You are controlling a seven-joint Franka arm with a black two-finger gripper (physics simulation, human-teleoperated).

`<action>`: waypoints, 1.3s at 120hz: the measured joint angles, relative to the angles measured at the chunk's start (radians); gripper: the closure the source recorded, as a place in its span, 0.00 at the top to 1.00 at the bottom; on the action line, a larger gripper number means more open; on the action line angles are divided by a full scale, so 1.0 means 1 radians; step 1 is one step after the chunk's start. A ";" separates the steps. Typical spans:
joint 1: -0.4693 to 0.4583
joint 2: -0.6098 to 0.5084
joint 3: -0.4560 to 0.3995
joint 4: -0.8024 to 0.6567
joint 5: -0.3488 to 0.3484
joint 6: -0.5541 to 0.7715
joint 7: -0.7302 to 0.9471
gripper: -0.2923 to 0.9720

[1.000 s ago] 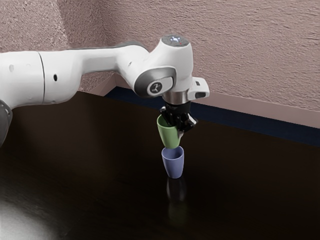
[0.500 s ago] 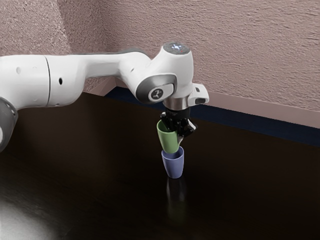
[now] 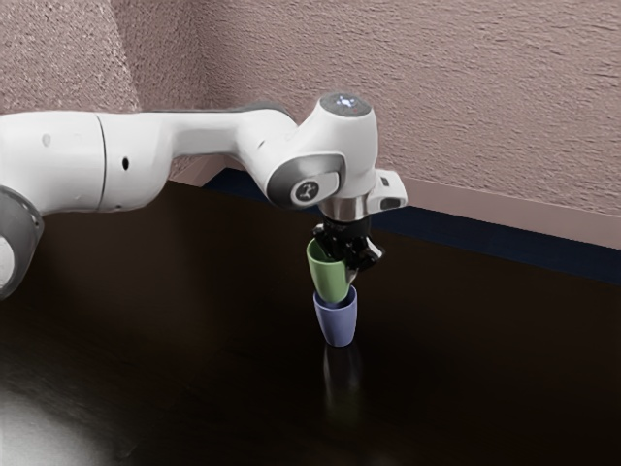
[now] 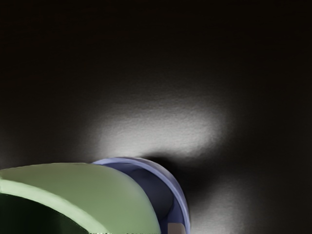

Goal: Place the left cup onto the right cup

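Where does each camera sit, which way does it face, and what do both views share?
Exterior view: beside the dark glossy table, facing the textured wall; white arm and black two-finger tool holding the green tapered cup.
Wrist view: on the hand, looking down past the green cup into the blue tapered cup.
Shared: both cups, the table.

green cup (image 3: 328, 272) lowered in the hand (image 3: 347, 254), base now inside blue cup (image 3: 337, 320) (earlier just above)
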State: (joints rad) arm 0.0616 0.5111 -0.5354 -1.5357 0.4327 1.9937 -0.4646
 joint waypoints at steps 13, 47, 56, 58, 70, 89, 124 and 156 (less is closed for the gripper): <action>0.000 0.005 0.000 0.000 0.001 0.004 -0.004 0.15; 0.000 0.017 0.000 -0.002 0.001 0.011 -0.013 0.15; 0.000 0.020 0.000 -0.002 0.001 0.015 -0.014 0.15; 0.000 0.021 0.000 -0.003 0.001 0.016 -0.015 0.15; 0.000 0.027 0.000 -0.003 0.001 0.021 -0.017 0.15; 0.000 0.033 0.000 -0.002 0.000 0.024 -0.020 0.15; 0.000 0.038 0.000 -0.003 -0.010 0.028 -0.018 0.38; 0.000 0.040 -0.001 -0.003 -0.015 0.029 -0.015 0.66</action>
State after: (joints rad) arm 0.0615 0.5512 -0.5365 -1.5386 0.4181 2.0228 -0.4799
